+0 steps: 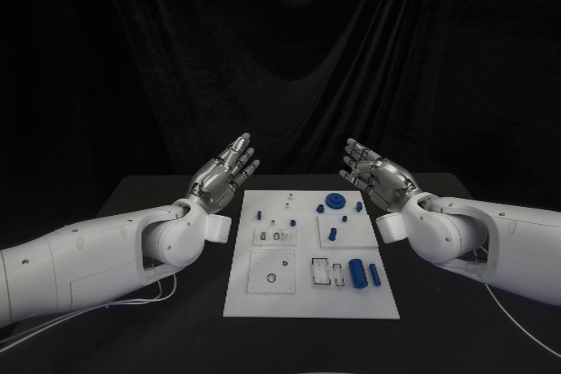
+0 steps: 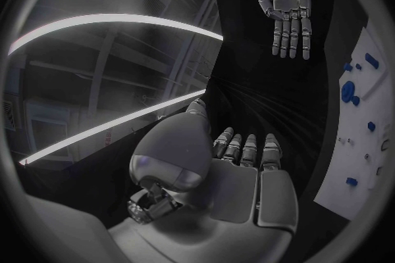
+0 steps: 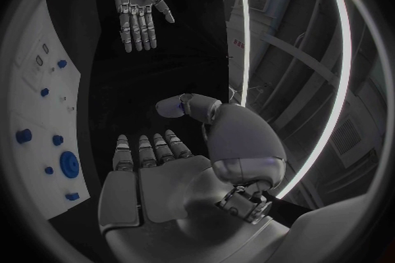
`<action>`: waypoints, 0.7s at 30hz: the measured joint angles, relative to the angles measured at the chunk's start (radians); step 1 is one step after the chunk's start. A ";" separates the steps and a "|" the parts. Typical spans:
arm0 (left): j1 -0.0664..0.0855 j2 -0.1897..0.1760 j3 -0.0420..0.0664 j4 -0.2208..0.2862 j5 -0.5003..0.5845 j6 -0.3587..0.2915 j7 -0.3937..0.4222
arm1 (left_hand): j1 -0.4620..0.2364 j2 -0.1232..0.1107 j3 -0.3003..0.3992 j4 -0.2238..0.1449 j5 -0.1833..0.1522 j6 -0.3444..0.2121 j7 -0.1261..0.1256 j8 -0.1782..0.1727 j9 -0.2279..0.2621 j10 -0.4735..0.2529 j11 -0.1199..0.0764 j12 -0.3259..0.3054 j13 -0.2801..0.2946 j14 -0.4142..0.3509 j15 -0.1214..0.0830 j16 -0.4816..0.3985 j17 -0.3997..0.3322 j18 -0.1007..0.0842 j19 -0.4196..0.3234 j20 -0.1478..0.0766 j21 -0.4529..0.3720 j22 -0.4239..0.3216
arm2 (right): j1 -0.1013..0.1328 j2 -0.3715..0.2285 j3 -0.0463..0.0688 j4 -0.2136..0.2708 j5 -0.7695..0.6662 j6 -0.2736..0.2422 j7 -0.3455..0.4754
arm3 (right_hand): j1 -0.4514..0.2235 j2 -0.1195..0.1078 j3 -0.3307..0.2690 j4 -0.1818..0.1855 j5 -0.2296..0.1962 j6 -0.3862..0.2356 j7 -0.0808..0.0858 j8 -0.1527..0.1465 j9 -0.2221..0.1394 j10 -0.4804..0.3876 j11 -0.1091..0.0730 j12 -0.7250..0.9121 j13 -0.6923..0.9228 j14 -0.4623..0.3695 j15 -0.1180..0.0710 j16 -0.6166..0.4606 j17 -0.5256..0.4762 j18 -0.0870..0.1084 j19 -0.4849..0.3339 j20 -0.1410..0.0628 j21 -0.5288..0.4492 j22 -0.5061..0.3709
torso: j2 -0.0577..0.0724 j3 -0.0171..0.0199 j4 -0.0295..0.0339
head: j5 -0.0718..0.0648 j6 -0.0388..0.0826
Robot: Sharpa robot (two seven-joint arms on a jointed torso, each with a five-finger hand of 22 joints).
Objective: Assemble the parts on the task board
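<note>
1. Left hand (image 1: pixel 224 176) and right hand (image 1: pixel 376 176): fingers (image 2: pixel 247 150) spread, palms facing each other, holding nothing. Both raised at the board's far corners, clear of it.
2. Board (image 1: pixel 306 297) lies flat mid-desk (image 1: pixel 152 191) between the arms. Blue parts sit loose on it: a disc (image 1: pixel 336 200) at the far end, cylinders (image 1: pixel 359 273) near the right front, small pegs (image 1: pixel 332 234) between.
3. Risk: parts small and close together; a broad descending hand could knock neighbours or roll the cylinders off.
4. Risk: board looks unfixed; a sideways push may slide it.
5. Risk: both hands reaching inward together could collide over the board.
</note>
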 measured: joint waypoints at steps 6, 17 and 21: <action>0.000 -0.009 0.000 -0.008 -0.019 0.002 0.001 | 0.067 -0.013 0.014 -0.014 0.000 0.008 0.008 0.004 0.001 0.000 0.007 0.000 0.000 0.000 0.000 0.000 0.000 0.000 0.000 0.000 0.000 0.000 | 0.001 -0.022 0.000 0.000 -0.006 0.000 -0.002 | 0.434 -0.156 -0.333 0.432 0.013 -0.009 -0.003 0.000 0.000 -0.001 0.020 0.000 0.000 0.000 0.039 0.000 0.000 0.000 0.000 0.007 0.000 0.000 | 0.001 -0.0001 -0.0007 | -0.003 -0.022; 0.001 -0.055 0.000 -0.017 -0.155 -0.017 0.002 | 0.087 -0.020 0.005 0.003 0.000 0.049 0.038 0.010 0.006 0.000 0.036 0.000 -0.001 0.000 0.018 0.000 0.000 0.000 0.000 0.022 0.000 0.000 | 0.056 -0.076 -0.001 -0.005 -0.204 0.001 -0.044 | 0.455 -0.013 -0.755 0.448 -0.011 0.032 0.061 0.011 0.008 0.000 0.094 0.000 0.000 -0.001 0.109 0.000 0.000 0.000 -0.002 0.067 0.000 0.000 | 0.013 -0.0021 0.0009 | 0.001 -0.084; 0.002 -0.076 0.000 -0.013 -0.225 -0.036 0.003 | 0.093 -0.018 0.004 0.004 0.000 0.064 0.045 0.014 0.008 0.001 0.037 0.000 -0.001 0.000 0.018 0.000 0.000 0.000 0.003 0.026 0.000 0.000 | 0.097 -0.090 0.000 -0.017 -0.345 0.008 -0.087 | 0.472 -0.015 -0.790 0.449 -0.007 0.070 0.091 0.023 0.014 0.003 0.101 0.004 0.004 -0.002 0.116 0.000 0.000 0.000 -0.002 0.077 0.000 0.000 | 0.026 -0.0042 0.0054 | 0.002 -0.094</action>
